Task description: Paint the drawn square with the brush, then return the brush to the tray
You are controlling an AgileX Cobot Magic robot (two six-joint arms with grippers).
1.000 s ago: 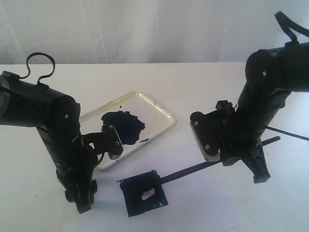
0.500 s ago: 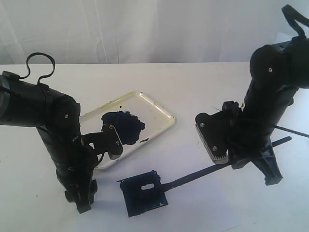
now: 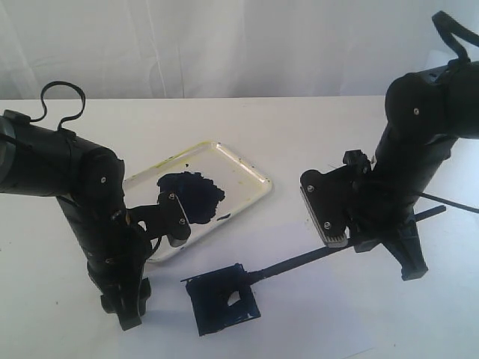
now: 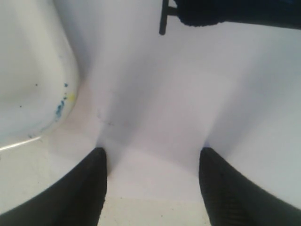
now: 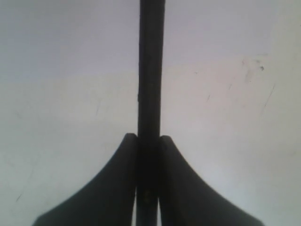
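Note:
The drawn square [image 3: 217, 307] lies on the white paper at the front, almost all dark blue-black, with a small white patch [image 3: 235, 297] inside. The brush [image 3: 299, 262], a long thin black stick, slants from the square's upper right corner up to the right. My right gripper [image 3: 404, 250] is shut on the brush's handle part; in the right wrist view the brush [image 5: 150, 70] runs straight out between the closed fingers of that gripper [image 5: 149, 137]. The tray [image 3: 258, 179] holds a dark paint blob [image 3: 191, 196]. My left gripper [image 3: 123, 310] hangs open and empty [image 4: 153, 155] beside the tray's front corner [image 4: 47, 94].
The left arm's bulk [image 3: 82, 194] stands over the tray's left end. A thin cable [image 3: 449, 203] trails behind the right arm. A dark painted edge [image 4: 225, 12] shows at the far side of the left wrist view. White curtain at the back.
My right gripper swung right and then back left with the brush, dragging the tip over the square. The white patch in the square has shrunk. The left arm stayed still.

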